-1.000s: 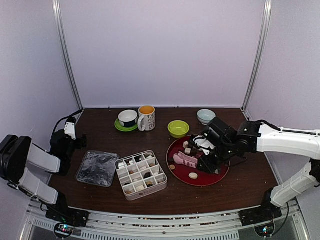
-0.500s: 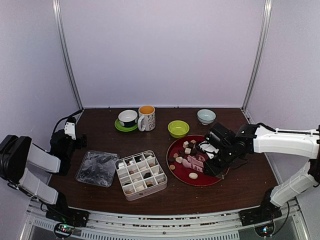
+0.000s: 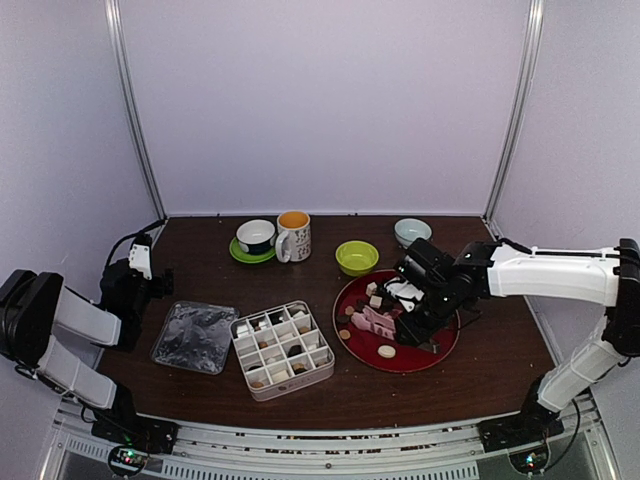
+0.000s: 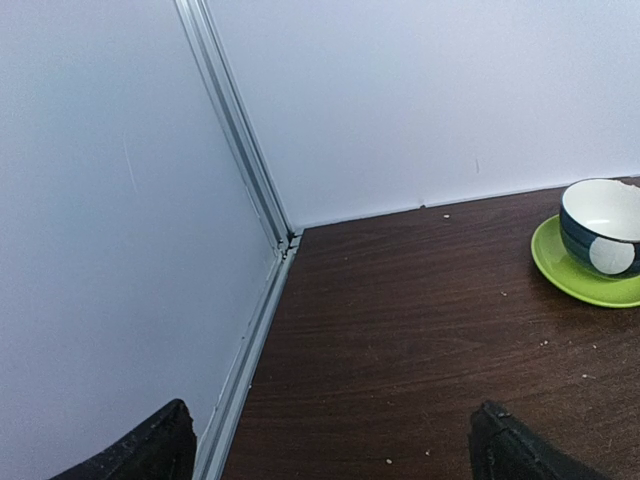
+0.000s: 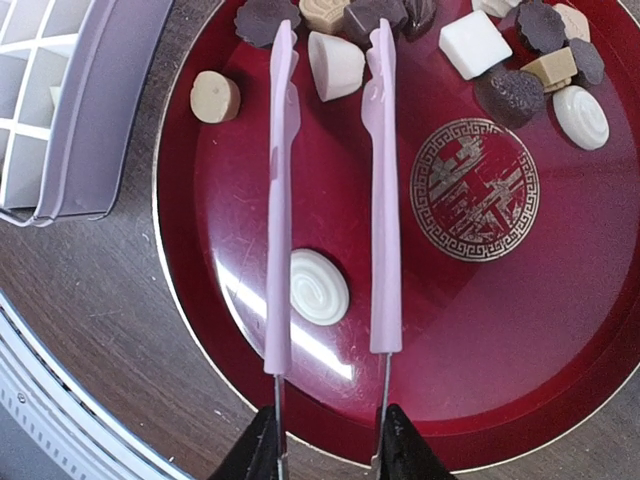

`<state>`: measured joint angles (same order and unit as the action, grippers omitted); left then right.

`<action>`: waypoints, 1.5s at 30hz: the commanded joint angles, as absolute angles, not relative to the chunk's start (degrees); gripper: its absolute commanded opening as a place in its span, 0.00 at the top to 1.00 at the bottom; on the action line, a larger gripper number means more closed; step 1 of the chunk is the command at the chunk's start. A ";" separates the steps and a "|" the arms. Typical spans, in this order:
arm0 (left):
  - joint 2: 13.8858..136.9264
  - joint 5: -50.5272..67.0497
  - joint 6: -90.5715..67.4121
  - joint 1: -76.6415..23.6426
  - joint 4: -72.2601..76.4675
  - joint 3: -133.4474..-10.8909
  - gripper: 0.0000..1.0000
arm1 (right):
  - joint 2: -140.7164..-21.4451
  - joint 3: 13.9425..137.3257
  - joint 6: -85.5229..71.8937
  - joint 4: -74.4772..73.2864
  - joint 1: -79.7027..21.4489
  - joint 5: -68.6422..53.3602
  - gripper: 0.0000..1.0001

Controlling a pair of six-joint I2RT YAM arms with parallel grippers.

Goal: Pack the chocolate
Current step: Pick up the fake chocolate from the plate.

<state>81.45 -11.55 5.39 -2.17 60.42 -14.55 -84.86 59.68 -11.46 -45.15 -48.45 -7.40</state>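
Observation:
Chocolate pieces, dark, tan and cream-white, lie on the red plate, most at its far side. My right gripper is shut on the handles of the pink tongs. The tong arms stand apart, and a cream-white piece lies between their tips. A white swirl piece lies between the arms, and a tan round piece lies to their left. In the top view the right gripper hovers over the plate. The white compartment box holds several pieces. My left gripper is open and empty at the far left.
A clear lid lies left of the box. Along the back stand a cup on a green saucer, a mug, a green bowl and a pale blue bowl. The left wall rail is close to the left gripper.
My right gripper drifted right over the plate with the tongs, then came back left toward the pieces at the far side. The left arm has not moved.

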 commanded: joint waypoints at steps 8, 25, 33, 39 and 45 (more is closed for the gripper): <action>81.76 -11.65 4.67 -1.69 63.77 -15.51 0.02 | -87.75 63.41 -9.52 -43.90 -47.39 -8.09 0.69; 81.83 -11.69 4.71 -1.67 63.76 -15.56 0.02 | -80.80 62.32 -9.22 -43.85 -47.44 -8.57 0.77; 81.76 -11.69 4.71 -1.66 63.78 -15.60 0.02 | -77.70 62.10 -8.98 -42.95 -47.85 -11.08 0.78; 81.83 -11.68 4.70 -1.67 63.79 -15.56 0.02 | -76.22 62.85 -8.24 -40.97 -50.32 -13.81 0.78; 81.83 -11.69 4.68 -1.70 63.76 -15.55 0.02 | -76.39 64.30 -8.00 -38.70 -54.08 -16.03 0.78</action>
<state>81.45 -11.55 5.39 -2.17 60.42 -14.55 -77.38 62.33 -8.84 -41.98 -51.83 -13.61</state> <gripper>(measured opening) 0.978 0.224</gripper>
